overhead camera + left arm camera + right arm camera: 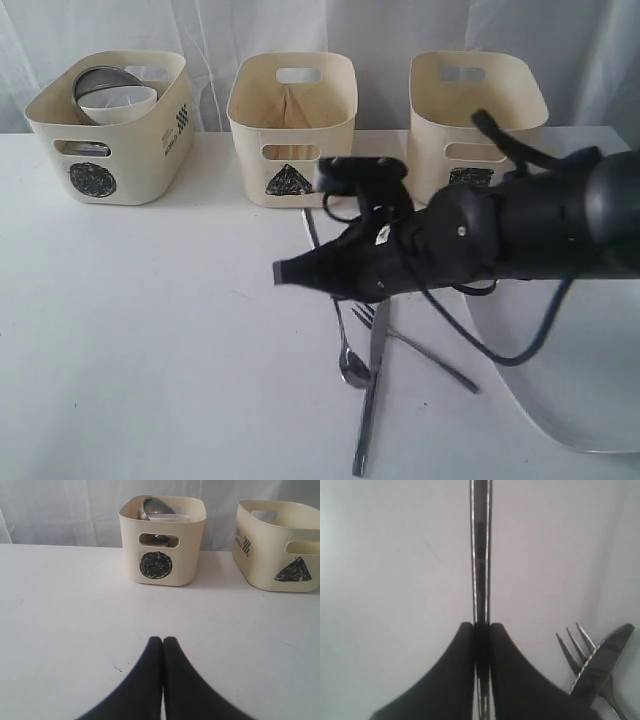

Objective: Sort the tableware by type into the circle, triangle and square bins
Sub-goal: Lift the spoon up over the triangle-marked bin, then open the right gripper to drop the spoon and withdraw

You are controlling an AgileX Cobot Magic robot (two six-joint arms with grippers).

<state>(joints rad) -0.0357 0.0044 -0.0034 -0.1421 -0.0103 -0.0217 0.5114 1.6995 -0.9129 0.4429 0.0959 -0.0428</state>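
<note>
The right gripper (481,626) clamps the spoon (481,555) by its handle, we judge to lift it clear of fork (575,645) and knife (605,655); left gripper (162,640) closed, empty

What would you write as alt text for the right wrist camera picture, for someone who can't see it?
A black claw is pinched shut on a thin steel handle that runs straight away from it over a white table. Beside the claw lie the prongs of a fork, crossed by a knife.
</note>
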